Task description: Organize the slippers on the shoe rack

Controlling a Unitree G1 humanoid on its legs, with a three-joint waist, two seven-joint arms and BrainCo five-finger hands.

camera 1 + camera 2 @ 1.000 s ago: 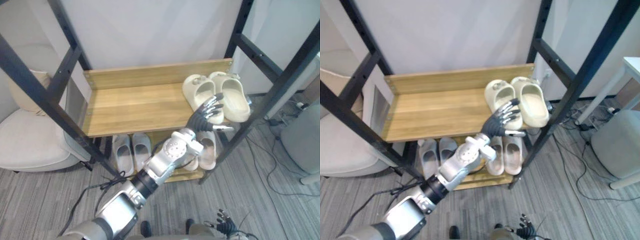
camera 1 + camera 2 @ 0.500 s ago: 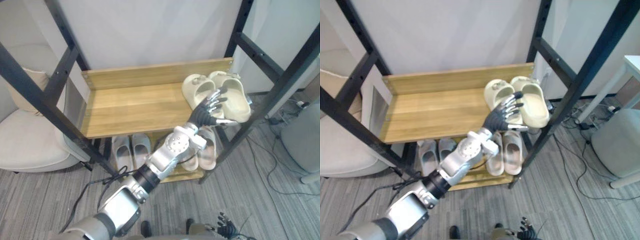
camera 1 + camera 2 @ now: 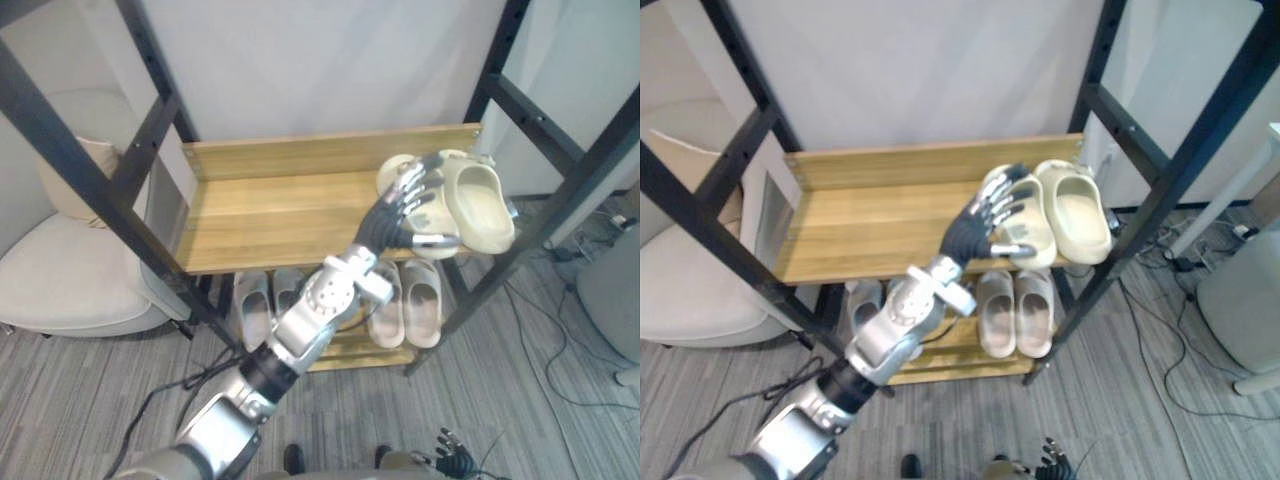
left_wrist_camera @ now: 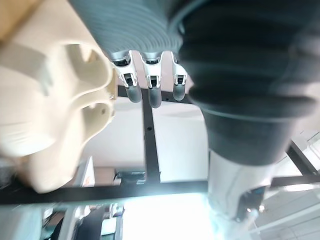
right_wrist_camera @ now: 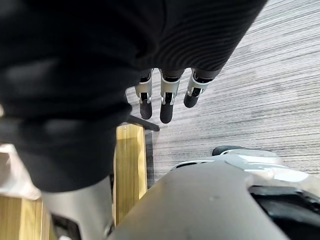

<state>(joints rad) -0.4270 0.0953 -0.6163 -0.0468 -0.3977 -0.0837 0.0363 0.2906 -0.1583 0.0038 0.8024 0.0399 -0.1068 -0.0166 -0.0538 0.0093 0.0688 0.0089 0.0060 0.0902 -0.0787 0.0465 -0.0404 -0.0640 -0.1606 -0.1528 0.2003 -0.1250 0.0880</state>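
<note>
A pair of cream slippers lies at the right end of the wooden upper shelf (image 3: pixel 270 215) of the shoe rack. My left hand (image 3: pixel 398 212) reaches over the left cream slipper (image 3: pixel 1038 218), fingers straight and spread across its top, thumb stuck out at its near side. The right cream slipper (image 3: pixel 482 200) lies free beside it. From the left wrist view the straight fingers (image 4: pixel 150 92) show next to the cream slipper (image 4: pixel 45 115). My right hand (image 3: pixel 455 466) hangs low by the floor, its fingers (image 5: pixel 167 102) straight and holding nothing.
On the lower shelf stand a grey pair (image 3: pixel 265 300) and a beige pair (image 3: pixel 408 300). Black metal posts (image 3: pixel 560 190) frame the rack on both sides. A cream armchair (image 3: pixel 70 280) stands at the left. The upper shelf's left and middle are bare wood.
The camera has shifted. My left hand has moved up and to the left, still over the left cream slipper.
</note>
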